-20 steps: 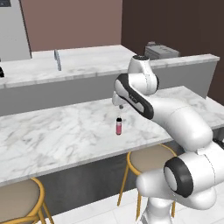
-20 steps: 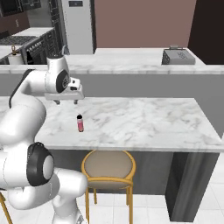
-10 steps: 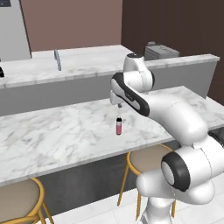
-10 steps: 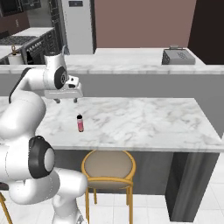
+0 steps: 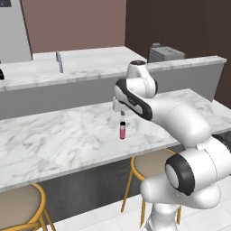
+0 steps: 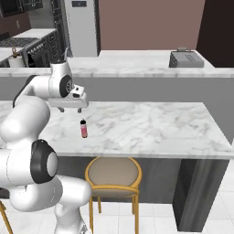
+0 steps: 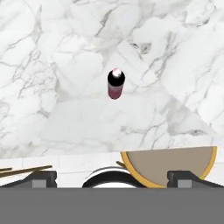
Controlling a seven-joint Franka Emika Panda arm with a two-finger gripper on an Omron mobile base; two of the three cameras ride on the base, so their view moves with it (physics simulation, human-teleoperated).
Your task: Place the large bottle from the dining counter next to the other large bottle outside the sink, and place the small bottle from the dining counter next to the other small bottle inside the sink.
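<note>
The small bottle (image 5: 122, 130) (image 6: 83, 129), pink-red with a dark cap, stands upright on the marbled dining counter (image 5: 54, 135) (image 6: 151, 123). My gripper (image 5: 121, 109) (image 6: 68, 110) hangs open a little above it, to its left in the right base view, not touching. In the hand view the small bottle (image 7: 116, 85) shows from above, ahead of the open gripper (image 7: 112, 177), on the dining counter (image 7: 65, 65). A steel tap (image 5: 59, 62) marks the sink on the back counter; its basin is hidden. The large bottles are out of view.
Gold-legged stools (image 5: 153, 164) (image 6: 113, 171) stand under the counter's near edge, another at the left (image 5: 20, 203). A raised grey ledge (image 5: 67, 90) separates the two counters. A grey appliance (image 5: 164, 53) (image 6: 185, 58) sits at the back right. A dark thing (image 5: 1, 74) is cut by the left edge.
The hand has levelled out and dropped slightly toward the counter, shifting a little left. The jaws stay wide and the small bottle has not moved.
</note>
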